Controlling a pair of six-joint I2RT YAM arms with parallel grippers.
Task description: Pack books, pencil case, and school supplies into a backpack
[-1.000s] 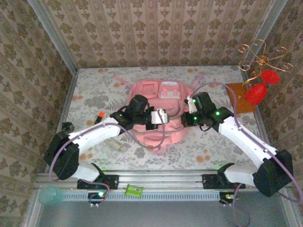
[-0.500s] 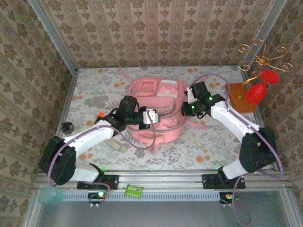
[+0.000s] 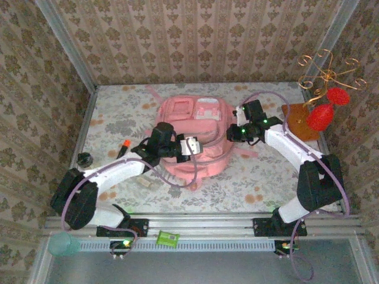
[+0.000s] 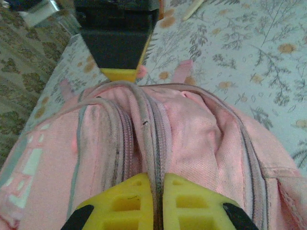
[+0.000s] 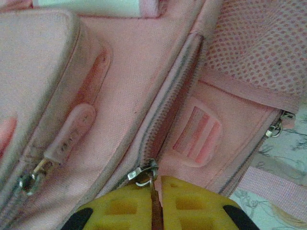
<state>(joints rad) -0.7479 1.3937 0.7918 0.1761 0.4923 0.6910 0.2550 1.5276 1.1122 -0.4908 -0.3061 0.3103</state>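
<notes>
The pink backpack is laid flat in the middle of the table. Its top seam is pinched tight by the left gripper. A zip pull is squeezed by the right gripper.

Soft even light, faint shadows; grainy overhead view, blurred wrist close-ups.

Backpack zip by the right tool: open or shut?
Looks open: the zip teeth lie parted above the slider, whose pull the right tool pinches.
</notes>
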